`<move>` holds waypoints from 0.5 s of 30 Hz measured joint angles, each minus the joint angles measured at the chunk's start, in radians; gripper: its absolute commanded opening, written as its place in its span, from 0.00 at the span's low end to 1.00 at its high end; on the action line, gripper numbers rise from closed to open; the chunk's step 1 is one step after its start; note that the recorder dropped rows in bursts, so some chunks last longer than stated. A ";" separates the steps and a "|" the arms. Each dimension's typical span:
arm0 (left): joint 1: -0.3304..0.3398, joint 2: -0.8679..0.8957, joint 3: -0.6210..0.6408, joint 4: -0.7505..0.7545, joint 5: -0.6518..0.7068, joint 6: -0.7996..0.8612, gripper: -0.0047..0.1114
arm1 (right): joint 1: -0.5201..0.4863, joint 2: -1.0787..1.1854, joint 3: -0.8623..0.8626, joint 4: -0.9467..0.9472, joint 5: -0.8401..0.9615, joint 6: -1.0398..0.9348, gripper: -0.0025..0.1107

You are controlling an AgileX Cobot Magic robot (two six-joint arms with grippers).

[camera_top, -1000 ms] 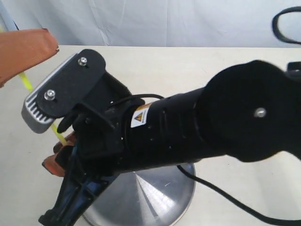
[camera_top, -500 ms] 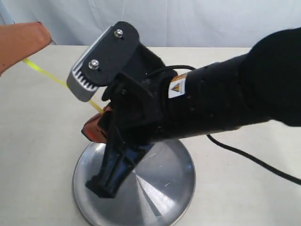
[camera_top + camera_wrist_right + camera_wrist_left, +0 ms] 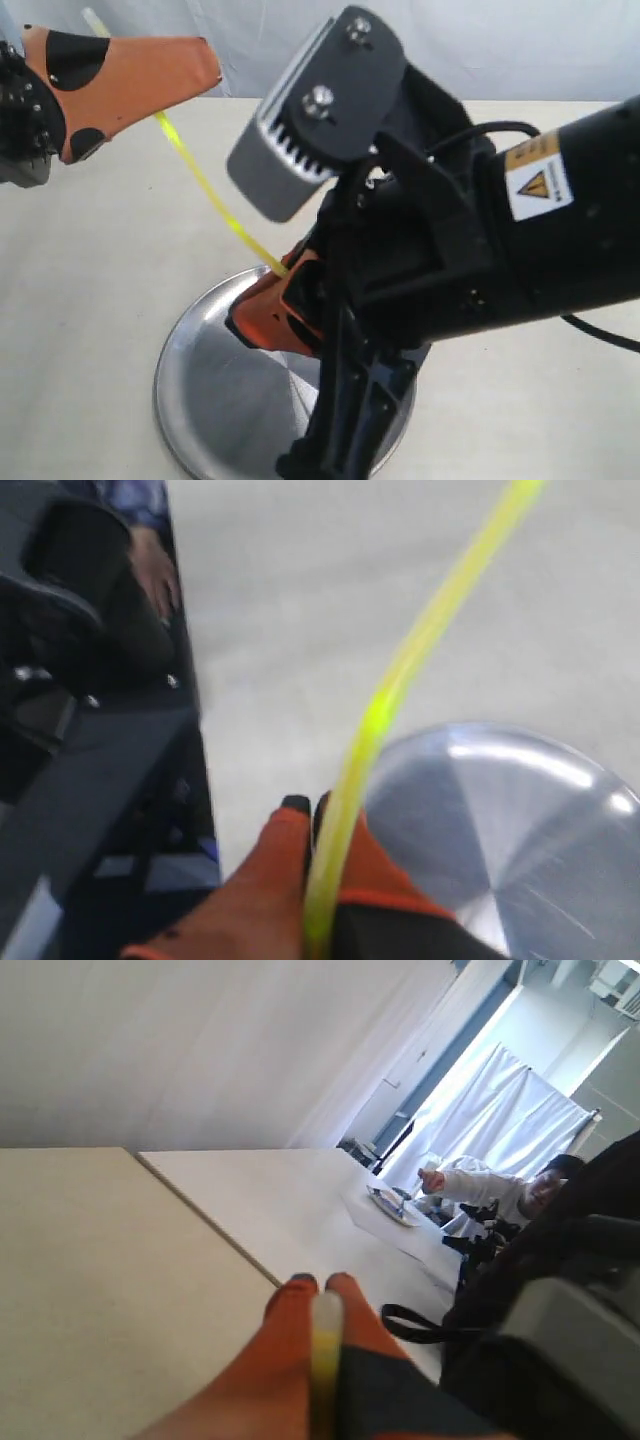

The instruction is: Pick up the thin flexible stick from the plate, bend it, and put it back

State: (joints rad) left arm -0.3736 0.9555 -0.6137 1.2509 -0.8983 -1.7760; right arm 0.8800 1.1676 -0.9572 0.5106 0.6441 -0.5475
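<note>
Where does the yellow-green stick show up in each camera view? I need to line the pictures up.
Exterior: the stick runs diagonally from upper left down towards the plate.
Left wrist: the stick sits low in the picture's middle, pinched in the left gripper.
Right wrist: the stick curves up from the right gripper to the picture's top right.
Shared landmark: the plate, in exterior and right wrist views only.

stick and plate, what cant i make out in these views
- Exterior view: the right arm hides part of the plate and the stick's lower end.
- Left wrist view: the stick is a blur in the left tool, cut by the bottom edge.
- Right wrist view: the stick leaves the right tool and runs off the top edge.
</note>
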 measured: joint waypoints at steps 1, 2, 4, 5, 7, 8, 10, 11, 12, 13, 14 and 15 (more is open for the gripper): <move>-0.003 0.001 -0.007 -0.002 -0.012 0.002 0.04 | 0.000 0.016 0.000 -0.044 -0.003 0.036 0.02; -0.007 0.001 -0.013 -0.004 -0.027 0.002 0.04 | 0.000 0.034 0.000 -0.091 -0.013 0.076 0.02; -0.009 0.001 -0.018 -0.001 -0.055 0.004 0.04 | 0.000 0.071 0.000 -0.178 -0.048 0.154 0.02; -0.011 0.001 -0.020 0.007 -0.063 0.004 0.04 | 0.000 0.088 0.000 -0.222 -0.069 0.188 0.02; -0.013 0.003 -0.020 0.027 -0.067 0.006 0.04 | 0.000 0.131 0.000 -0.326 -0.131 0.269 0.02; -0.013 0.005 -0.020 0.034 -0.067 0.006 0.04 | 0.000 0.143 0.000 -0.356 -0.148 0.287 0.02; -0.013 0.005 -0.020 0.053 -0.064 0.006 0.04 | 0.002 0.170 0.000 -0.409 -0.186 0.328 0.02; -0.013 0.005 -0.020 0.061 -0.061 0.006 0.04 | 0.002 0.180 0.000 -0.428 -0.199 0.348 0.02; -0.013 0.005 -0.020 0.073 -0.051 0.008 0.04 | 0.002 0.187 0.000 -0.450 -0.204 0.366 0.02; -0.013 0.005 -0.020 0.086 -0.039 0.008 0.04 | 0.002 0.190 0.000 -0.461 -0.204 0.384 0.02; -0.013 0.005 -0.022 0.102 -0.025 0.008 0.04 | 0.002 0.195 0.000 -0.471 -0.201 0.401 0.02; -0.013 0.005 -0.023 0.122 -0.004 0.008 0.04 | 0.002 0.195 0.000 -0.479 -0.192 0.412 0.02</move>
State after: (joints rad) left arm -0.3867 0.9602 -0.6367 1.3725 -0.9026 -1.7680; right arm 0.8820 1.3625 -0.9572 0.0317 0.4526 -0.1351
